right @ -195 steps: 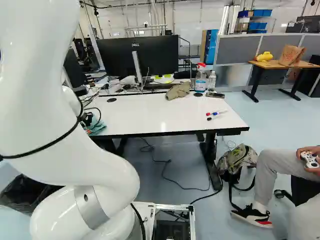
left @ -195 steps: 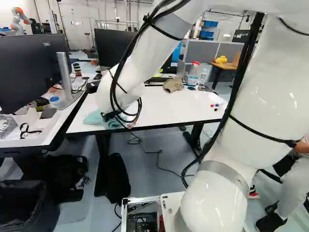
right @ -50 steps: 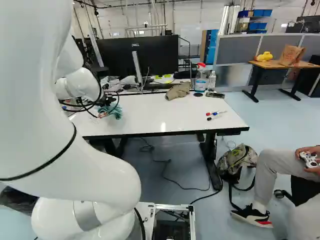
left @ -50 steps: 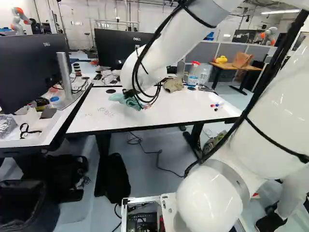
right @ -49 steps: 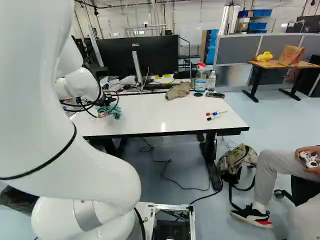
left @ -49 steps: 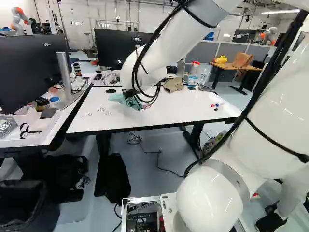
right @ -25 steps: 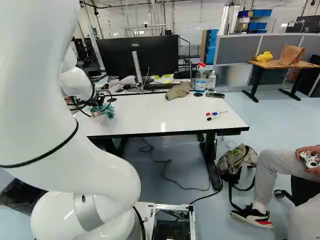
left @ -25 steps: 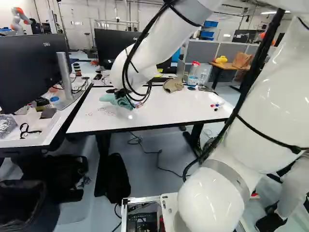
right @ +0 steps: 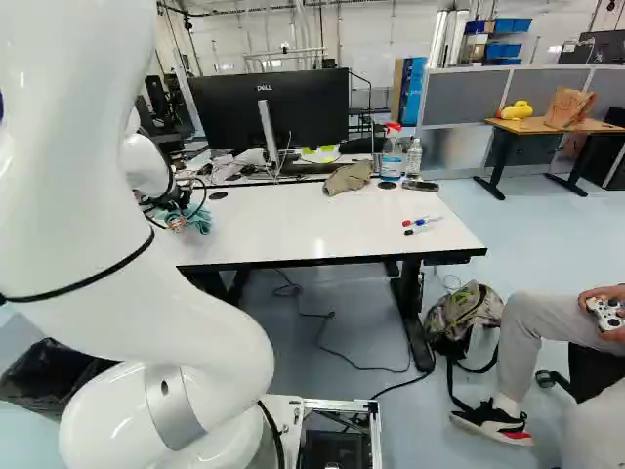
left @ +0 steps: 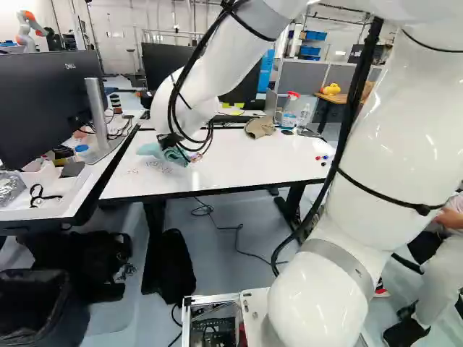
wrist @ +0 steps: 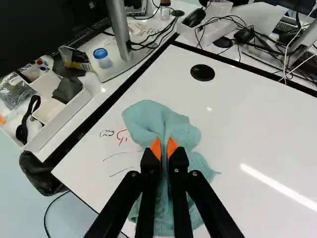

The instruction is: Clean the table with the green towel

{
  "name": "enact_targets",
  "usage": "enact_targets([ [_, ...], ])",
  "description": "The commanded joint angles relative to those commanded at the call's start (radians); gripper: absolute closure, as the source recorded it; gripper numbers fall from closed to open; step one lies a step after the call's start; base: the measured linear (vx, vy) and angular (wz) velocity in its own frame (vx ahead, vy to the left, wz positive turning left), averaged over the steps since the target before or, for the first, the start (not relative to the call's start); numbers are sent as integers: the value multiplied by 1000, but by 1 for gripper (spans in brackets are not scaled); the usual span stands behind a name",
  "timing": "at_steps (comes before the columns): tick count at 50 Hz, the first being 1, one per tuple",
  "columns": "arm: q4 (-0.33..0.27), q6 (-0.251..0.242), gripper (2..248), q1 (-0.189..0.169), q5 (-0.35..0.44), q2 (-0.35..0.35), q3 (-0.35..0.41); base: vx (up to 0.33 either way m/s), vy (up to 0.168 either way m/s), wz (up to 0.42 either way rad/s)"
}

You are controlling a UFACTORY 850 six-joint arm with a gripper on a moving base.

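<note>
The arm (left: 387, 159) has shifted a short way at the left end of the tabletop (right: 322, 230) since the earlier pictures, and the green towel (wrist: 153, 118) has slid along with it, while the base hasn't budged. The jaws are closed on a fold of the cloth, which lies bunched beneath them, right beside some pen marks. That looks like a wiping stroke heading into the scribbles — useful, though plenty of ink remains, so I'd guess the job is only partway and needs more passes with the towel kept flat. Counting up: one towel; one red scribble (wrist: 122, 135), one dark scribble (wrist: 106, 133) and two long thin strokes (wrist: 115, 154) by the cloth in the wrist view; three markers (right: 421, 222) near the far end from the towel; one spray bottle (right: 392, 159), one clear bottle (right: 414, 159) and one brown cloth (right: 349, 178) along the back — all well apart from the wiping.
</note>
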Motion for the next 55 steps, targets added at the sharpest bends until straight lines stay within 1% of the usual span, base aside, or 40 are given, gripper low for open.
enact_targets([
  [50, 0, 0, 215, 0, 0, -142, -24, 0, 0, 0],
  [55, 0, 0, 215, 0, 0, -142, -24, 0, 0, 0],
])
